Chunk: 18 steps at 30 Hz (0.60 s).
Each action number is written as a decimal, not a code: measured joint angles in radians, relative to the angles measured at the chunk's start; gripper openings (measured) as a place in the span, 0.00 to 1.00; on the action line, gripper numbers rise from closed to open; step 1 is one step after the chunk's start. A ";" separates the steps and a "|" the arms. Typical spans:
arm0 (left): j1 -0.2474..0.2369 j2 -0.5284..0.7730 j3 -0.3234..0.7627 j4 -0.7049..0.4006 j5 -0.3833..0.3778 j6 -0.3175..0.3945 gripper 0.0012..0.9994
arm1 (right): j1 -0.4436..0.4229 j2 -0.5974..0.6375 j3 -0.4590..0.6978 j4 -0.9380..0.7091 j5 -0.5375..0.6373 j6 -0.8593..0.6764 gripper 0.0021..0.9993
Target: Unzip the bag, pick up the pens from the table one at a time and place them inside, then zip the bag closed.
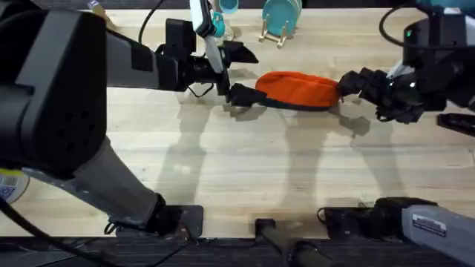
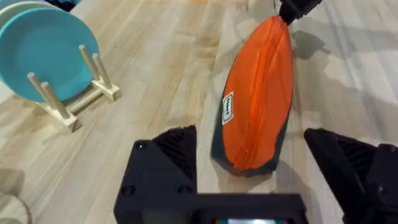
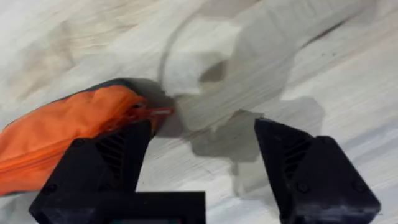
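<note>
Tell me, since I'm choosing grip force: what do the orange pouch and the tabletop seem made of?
The oblong orange pencil pouch looks like soft woven fabric, matte: it creases, bulges and carries a sewn label and an orange zipper. The large pale tabletop looks like wood planks, smooth with a slight sheen, showing grain lines.

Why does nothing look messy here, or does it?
Nothing looks spilled or broken. The orange bag lies flat on the table, and both grippers, left and right, are open at its ends.
</note>
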 joint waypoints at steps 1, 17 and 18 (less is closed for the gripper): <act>0.000 0.000 0.000 -0.002 0.000 -0.012 1.00 | 0.000 0.000 0.015 -0.013 -0.002 -0.015 1.00; 0.000 -0.441 0.000 -0.652 -0.209 -0.081 0.99 | 0.001 -0.002 0.273 -0.329 -0.018 -0.208 1.00; 0.000 -0.478 0.000 -0.687 -0.227 -0.083 1.00 | 0.001 -0.002 0.293 -0.355 -0.019 -0.218 1.00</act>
